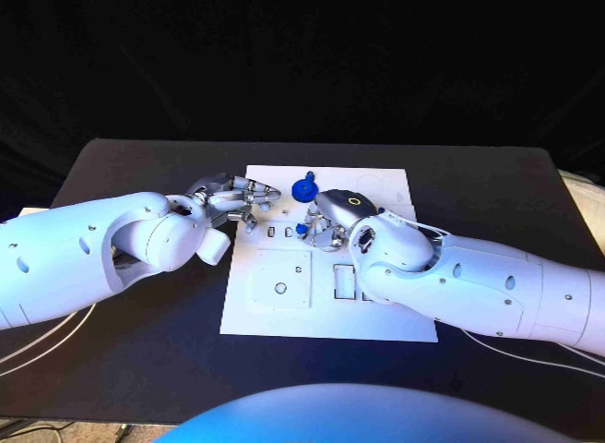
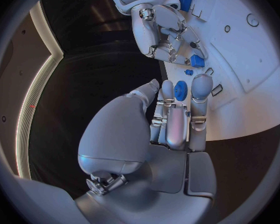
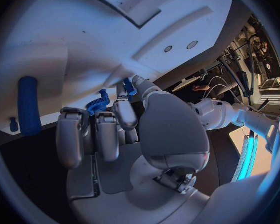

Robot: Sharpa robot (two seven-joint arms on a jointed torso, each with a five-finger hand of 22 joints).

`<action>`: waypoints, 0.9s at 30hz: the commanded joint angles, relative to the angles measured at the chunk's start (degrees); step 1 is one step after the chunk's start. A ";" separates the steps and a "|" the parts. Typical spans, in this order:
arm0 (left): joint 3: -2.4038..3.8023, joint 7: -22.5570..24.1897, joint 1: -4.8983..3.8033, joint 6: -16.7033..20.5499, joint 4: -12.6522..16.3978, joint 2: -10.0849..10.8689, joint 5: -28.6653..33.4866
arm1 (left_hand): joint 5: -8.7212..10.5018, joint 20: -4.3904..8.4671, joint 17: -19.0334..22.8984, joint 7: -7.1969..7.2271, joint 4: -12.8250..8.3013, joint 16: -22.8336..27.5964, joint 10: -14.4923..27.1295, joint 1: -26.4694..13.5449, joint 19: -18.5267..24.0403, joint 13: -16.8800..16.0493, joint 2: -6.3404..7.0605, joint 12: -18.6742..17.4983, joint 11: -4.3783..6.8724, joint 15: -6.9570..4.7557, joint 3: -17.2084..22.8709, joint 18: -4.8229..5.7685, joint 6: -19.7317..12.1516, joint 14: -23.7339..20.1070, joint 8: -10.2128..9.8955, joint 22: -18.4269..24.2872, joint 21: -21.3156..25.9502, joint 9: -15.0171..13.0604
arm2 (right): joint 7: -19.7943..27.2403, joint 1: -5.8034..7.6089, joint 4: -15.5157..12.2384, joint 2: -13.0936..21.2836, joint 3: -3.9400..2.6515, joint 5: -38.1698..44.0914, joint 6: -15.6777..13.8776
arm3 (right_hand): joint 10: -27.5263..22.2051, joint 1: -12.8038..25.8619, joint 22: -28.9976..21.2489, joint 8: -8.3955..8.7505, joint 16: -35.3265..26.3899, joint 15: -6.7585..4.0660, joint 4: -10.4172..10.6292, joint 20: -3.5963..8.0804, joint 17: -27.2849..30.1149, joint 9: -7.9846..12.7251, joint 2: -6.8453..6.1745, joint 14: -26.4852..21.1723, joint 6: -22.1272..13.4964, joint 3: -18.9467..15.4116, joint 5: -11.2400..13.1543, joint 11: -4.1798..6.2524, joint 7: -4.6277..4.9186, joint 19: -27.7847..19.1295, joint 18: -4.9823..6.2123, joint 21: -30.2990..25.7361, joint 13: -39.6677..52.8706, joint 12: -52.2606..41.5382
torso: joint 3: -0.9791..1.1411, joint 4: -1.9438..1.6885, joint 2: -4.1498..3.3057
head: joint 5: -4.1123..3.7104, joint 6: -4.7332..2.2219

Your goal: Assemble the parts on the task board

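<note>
- White task board [image 1: 383, 314] lies at the centre of the black tabletop [image 1: 516, 185].
- Blue gear [image 1: 304, 189] sits at the board's upper middle, between the two hands.
- Left hand [image 1: 230, 198], centre-left of the frame: fingers [image 2: 201, 92] extended side by side, tips short of the gear; they do not grip it.
- Right hand [image 1: 332, 214], just right of the gear: fingers [image 3: 124, 115] curled near it; contact unclear.
- Blue rod [image 3: 28, 104] lies apart on the board.

A black table [image 1: 143, 351] with white cables [image 1: 23, 355] along its near edge.
</note>
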State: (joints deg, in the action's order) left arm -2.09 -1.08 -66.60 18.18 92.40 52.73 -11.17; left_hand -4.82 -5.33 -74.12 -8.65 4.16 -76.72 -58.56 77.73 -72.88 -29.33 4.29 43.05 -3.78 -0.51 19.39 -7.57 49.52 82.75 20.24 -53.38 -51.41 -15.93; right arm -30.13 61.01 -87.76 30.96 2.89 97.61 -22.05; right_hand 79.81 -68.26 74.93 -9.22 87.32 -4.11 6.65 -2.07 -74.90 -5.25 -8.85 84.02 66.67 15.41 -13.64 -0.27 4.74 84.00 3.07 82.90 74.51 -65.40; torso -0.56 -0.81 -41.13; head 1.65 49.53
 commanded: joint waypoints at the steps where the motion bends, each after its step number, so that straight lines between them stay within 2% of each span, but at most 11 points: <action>1: 0.05 0.27 0.01 -0.36 0.07 -0.09 -0.13 | 0.09 -0.18 0.05 0.06 -0.49 -0.19 0.36 0.55 0.25 0.06 -0.01 0.17 0.14 0.02 -0.01 -1.08 0.43 -0.43 -0.18 0.02 0.26 0.06 | -0.42 -0.06 -0.13 0.06 0.03 0.73 0.96 | -0.29 0.05 2.37 0.33 -0.31 0.50 0.16 -0.41 -11.76 0.11 -0.38 5.20 -0.29 -0.39 0.35 -0.04 0.11 0.29 -0.23 -0.21 0.06 0.16 | 0.04 0.00 0.02 | 0.00 0.00; 27: 0.05 0.29 0.01 -0.38 -0.01 -0.13 -0.13 | 0.10 -0.18 0.06 0.04 -0.52 -0.21 0.39 0.57 0.28 0.16 -0.01 0.18 0.12 0.03 -0.06 -1.10 0.45 -0.43 -0.23 0.11 0.38 0.18 | -0.31 -0.09 -1.42 0.85 0.05 0.71 2.76 | -0.33 -0.21 2.30 0.35 -0.36 0.53 0.38 -0.44 -11.71 0.15 -0.86 5.19 -0.38 -0.94 0.66 -0.04 0.10 0.26 -0.22 -0.27 0.08 0.17 | 0.01 0.01 0.03 | 0.02 0.23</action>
State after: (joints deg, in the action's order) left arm -2.09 -1.10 -66.60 18.18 92.32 52.70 -11.17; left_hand -4.82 -5.33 -74.12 -8.65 4.00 -76.72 -58.56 77.73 -72.88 -29.22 4.29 43.05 -3.77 -0.51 19.22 -7.57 49.52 82.75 20.24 -53.32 -51.41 -15.79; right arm -30.22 61.00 -89.04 31.76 2.89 97.70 -20.87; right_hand 79.81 -68.25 74.92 -9.22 87.32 -4.10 6.95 -2.07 -74.94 -5.09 -9.30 84.02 66.67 14.78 -13.19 -0.27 4.73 84.00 3.07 82.90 74.51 -65.40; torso -0.54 -0.80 -41.12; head 1.64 49.72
